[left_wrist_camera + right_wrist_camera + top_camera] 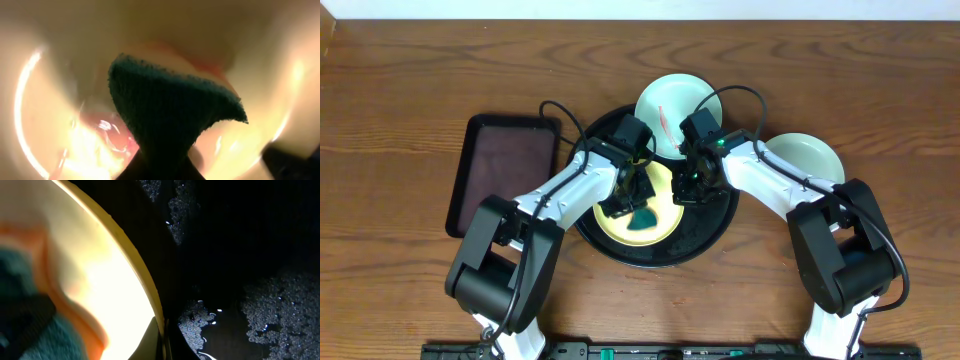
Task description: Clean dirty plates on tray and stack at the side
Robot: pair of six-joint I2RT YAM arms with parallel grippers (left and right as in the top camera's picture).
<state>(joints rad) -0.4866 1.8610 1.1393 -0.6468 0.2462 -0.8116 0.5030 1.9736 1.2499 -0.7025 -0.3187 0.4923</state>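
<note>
Overhead: left end effector (628,200) pinches a teal cloth (642,218) on the yellow plate (665,208) beneath it, inside the tray (715,232); right end effector (688,188), closed, sits at its rim. Press evenly, sweeping across the red smear (107,131).

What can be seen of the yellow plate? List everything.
The yellow plate is small, round, shallow and glossy, pale yellow with a low raised rim. It lies flat and right side up inside the black tray. A teal cloth, held in the left gripper's shut jaws, presses on its middle, with reddish smears beside it. The right gripper meets its right rim, jaws shut, apparently pinching it. It looks like plastic or glazed ceramic; which one cannot be told.
</note>
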